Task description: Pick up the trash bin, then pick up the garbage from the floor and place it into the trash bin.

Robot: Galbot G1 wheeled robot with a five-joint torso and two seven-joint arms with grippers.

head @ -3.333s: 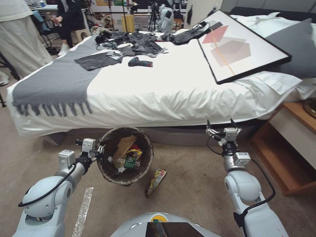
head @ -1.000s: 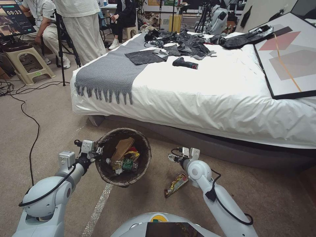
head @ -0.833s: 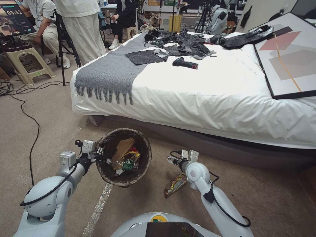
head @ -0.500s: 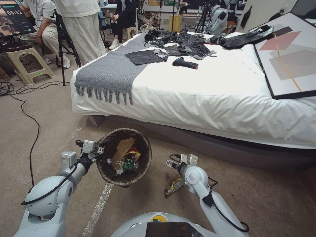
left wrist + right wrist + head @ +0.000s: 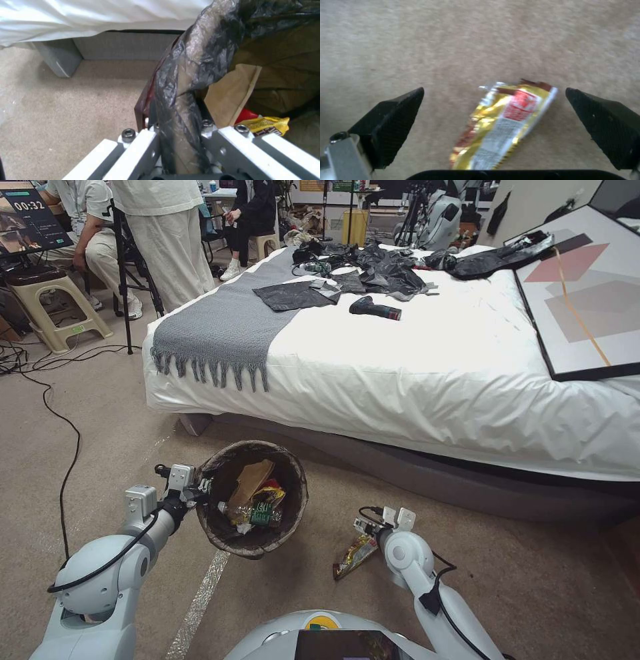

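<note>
Bedroom floor: tan short-pile carpet, one pale tape strip running toward the robot's base, black cable trailing along the far left edge.

Bed: white sheet hanging over its near edge, grey fringed throw across the foot end, black plastic bags and a dark power tool on top, framed picture at the right edge.

Trash bin: round pail lined with a dark bag folded over the rim, held off the carpet and tilted with its mouth facing the head camera, in front of the bed's near edge. Contents: flat brown paper bag, yellow snack packet, green-labelled bottle, white tissue.

Left gripper: clamped on the bin's left rim; the left wrist view shows the bag-wrapped rim pinched between the two metal fingers.

Garbage, one piece on the floor: gold-and-red wrapper, lying flat on the carpet just right of the bin and apart from it.

Right gripper: low over the carpet, jaws spread wide, the wrapper lying between the two black fingertips and touching neither
</note>
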